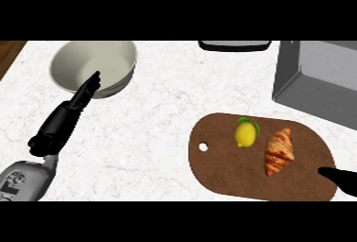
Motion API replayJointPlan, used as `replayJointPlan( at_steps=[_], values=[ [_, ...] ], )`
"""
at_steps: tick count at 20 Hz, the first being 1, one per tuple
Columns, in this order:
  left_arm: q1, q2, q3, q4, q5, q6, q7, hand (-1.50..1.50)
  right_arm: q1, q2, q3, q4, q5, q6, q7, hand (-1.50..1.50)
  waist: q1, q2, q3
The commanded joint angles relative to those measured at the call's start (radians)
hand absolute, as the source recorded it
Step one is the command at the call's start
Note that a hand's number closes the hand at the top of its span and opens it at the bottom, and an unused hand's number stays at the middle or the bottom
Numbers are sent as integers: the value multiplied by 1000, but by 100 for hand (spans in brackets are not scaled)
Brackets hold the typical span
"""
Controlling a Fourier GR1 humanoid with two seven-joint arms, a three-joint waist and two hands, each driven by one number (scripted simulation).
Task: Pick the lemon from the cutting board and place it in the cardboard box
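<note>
A white marbled table (160,118) fills the view, seen steeply from above. At the far right sits a grey box (317,80) with sloping walls, open at the top, cut off by the view's right edge. A brown oval board (230,177) with a small hole near its left end lies at the lower right, just in front of the box. At the upper left stands a pale round bowl (111,59). A dark object (234,45) shows partly at the top edge, between bowl and box.

On the board lie two things side by side, close but apart: a golden croissant (279,152) to the right, lying lengthwise, and the lemon (245,134) to its left, yellow with a green leaf at its top end. The lemon rests on the board's upper middle, not held by anything.

The right robot hand (340,179) shows only as a black tip at the lower right corner, over the board's right end, near the croissant's lower end and well short of the lemon. So little of it shows that I cannot tell whether its fingers are spread or curled.

The left robot hand (85,92) is at the left, on a grey forearm, its fingers straight and together, pointing up over the bowl's near rim. It holds nothing and is well apart from the lemon.
</note>
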Motion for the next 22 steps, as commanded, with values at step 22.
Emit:
replayJointPlan(
  at_steps=[22],
  values=[
    [-38,-30,7,46,-19,-51,-6,0,-594,281,503,398,-131,535,747,-150,33,3,-1]
  ],
)
